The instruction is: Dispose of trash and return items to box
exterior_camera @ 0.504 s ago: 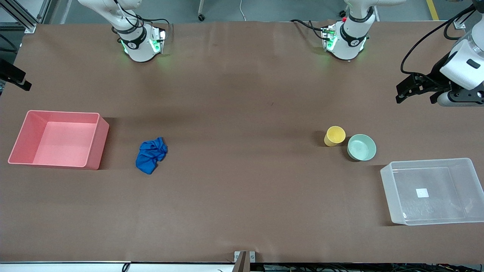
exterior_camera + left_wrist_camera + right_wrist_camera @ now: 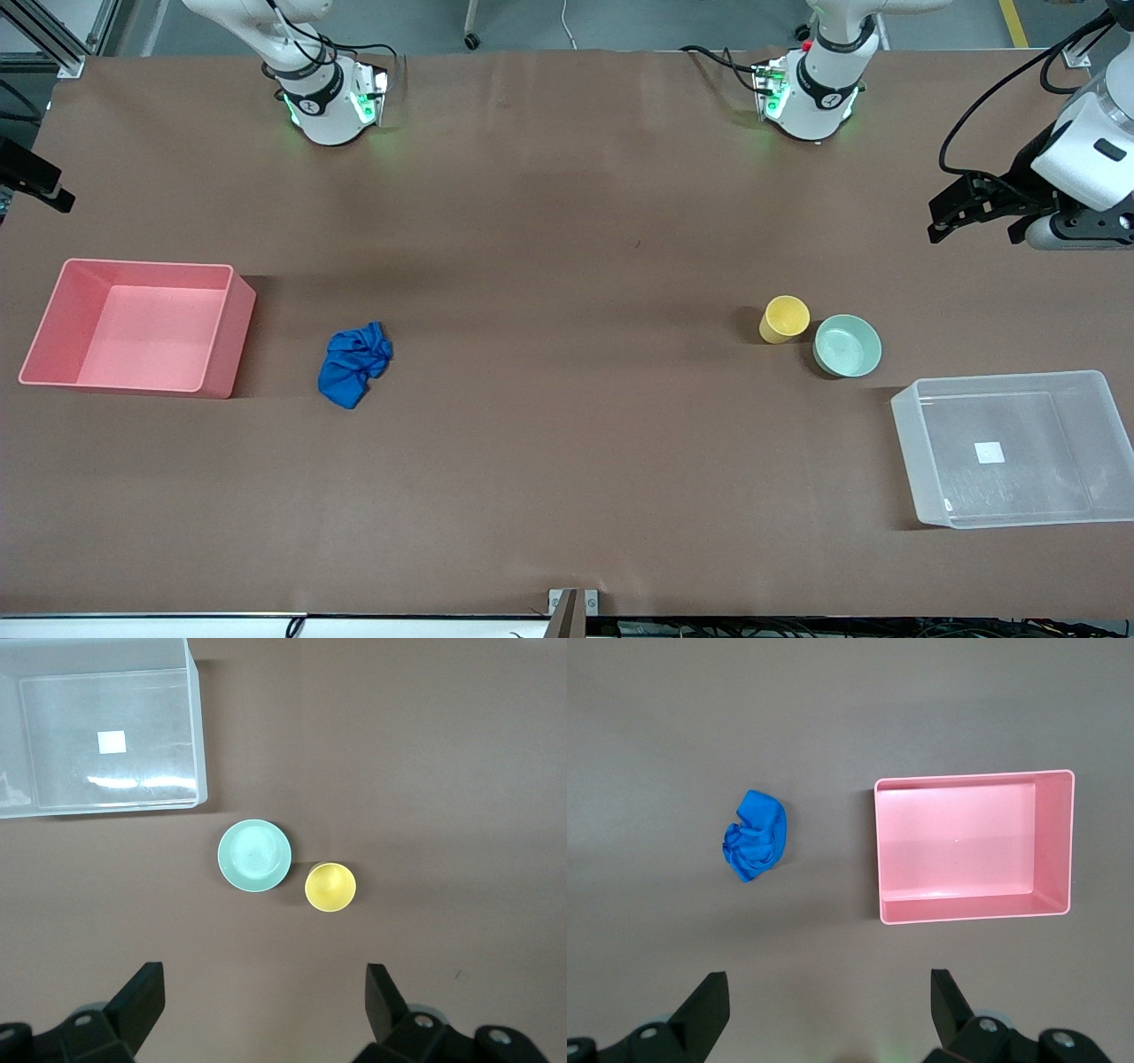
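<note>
The blue cloth wad (image 2: 354, 363) lies on the brown table beside the pink bin (image 2: 226, 341); it also shows in the right wrist view (image 2: 755, 847). The yellow cup (image 2: 784, 319) stands upright, touching or nearly touching the mint-green bowl (image 2: 848, 346), and both are close to the clear box (image 2: 912, 443). In the left wrist view the cup (image 2: 330, 887), the bowl (image 2: 254, 855) and the box (image 2: 197, 744) show from above. My left gripper (image 2: 263, 979) is open, empty and high above the table (image 2: 961, 208). My right gripper (image 2: 827, 983) is open, empty and high (image 2: 35, 186).
The pink bin (image 2: 886, 850) is empty and sits at the right arm's end of the table. The clear box is empty, with a white label (image 2: 990, 453) on its bottom. Both arm bases (image 2: 328, 102) (image 2: 811, 93) stand along the table's edge farthest from the front camera.
</note>
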### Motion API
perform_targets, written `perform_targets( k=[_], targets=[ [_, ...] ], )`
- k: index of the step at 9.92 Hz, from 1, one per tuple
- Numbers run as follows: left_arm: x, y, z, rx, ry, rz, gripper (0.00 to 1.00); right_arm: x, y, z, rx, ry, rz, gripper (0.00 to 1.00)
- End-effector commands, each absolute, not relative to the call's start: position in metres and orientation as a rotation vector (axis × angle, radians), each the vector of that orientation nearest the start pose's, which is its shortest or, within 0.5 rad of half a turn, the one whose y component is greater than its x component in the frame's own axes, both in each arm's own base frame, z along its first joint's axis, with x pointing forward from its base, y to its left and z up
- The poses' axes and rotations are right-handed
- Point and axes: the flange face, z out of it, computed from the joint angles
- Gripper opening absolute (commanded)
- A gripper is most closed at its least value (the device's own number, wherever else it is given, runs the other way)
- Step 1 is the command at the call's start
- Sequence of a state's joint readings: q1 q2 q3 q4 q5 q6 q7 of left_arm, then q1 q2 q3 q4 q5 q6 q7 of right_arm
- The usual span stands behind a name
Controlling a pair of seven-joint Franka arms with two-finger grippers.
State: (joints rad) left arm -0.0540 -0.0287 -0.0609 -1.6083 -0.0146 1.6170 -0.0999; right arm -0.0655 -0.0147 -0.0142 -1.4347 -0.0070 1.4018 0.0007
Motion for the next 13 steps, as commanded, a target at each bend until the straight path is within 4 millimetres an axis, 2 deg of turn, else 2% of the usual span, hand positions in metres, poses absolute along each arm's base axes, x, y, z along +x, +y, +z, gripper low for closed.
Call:
perform_targets(
  k=[1, 2, 4, 5, 7, 8, 10, 12, 13],
  targets=[
    [0.562, -0.06, 0.603, -3.136, 0.034, -0.016, 1.0, 0.539, 0.0, 0.643, -3.159, 0.009, 0.133, 1.0],
    [0.566, -0.055, 0.597, -3.137, 0.023, -0.03, 1.0, 0.555, 0.023, 0.598, -3.156, -0.054, 0.212, 1.0],
    [0.572, -0.045, 0.562, -3.137, -0.005, -0.032, 0.98, 0.574, 0.054, 0.505, -3.157, -0.05, 0.22, 1.0],
    [0.575, -0.034, 0.535, -3.137, -0.033, -0.041, 0.98, 0.581, 0.066, 0.449, -3.152, -0.046, 0.227, 1.0],
    [0.574, -0.033, 0.46, -3.14, -0.036, -0.072, 0.98, 0.58, 0.081, 0.357, -3.142, -0.088, 0.138, 1.0],
    [0.575, -0.026, 0.426, -3.141, -0.052, -0.065, 0.98, 0.579, 0.082, 0.318, -3.135, -0.091, 0.121, 1.0],
    [0.579, -0.021, 0.364, -3.146, -0.023, -0.046, 0.98, 0.573, 0.092, 0.265, -3.122, -0.115, 0.065, 1.0],
    [0.581, -0.006, 0.309, -3.15, -0.019, -0.017, 0.98, 0.567, 0.095, 0.231, -3.112, -0.12, 0.021, 1.0],
    [0.581, -0.006, 0.284, -3.153, -0.005, -0.01, 0.98, 0.563, 0.095, 0.218, -3.108, -0.117, 0.007, 1.0]
  ],
)
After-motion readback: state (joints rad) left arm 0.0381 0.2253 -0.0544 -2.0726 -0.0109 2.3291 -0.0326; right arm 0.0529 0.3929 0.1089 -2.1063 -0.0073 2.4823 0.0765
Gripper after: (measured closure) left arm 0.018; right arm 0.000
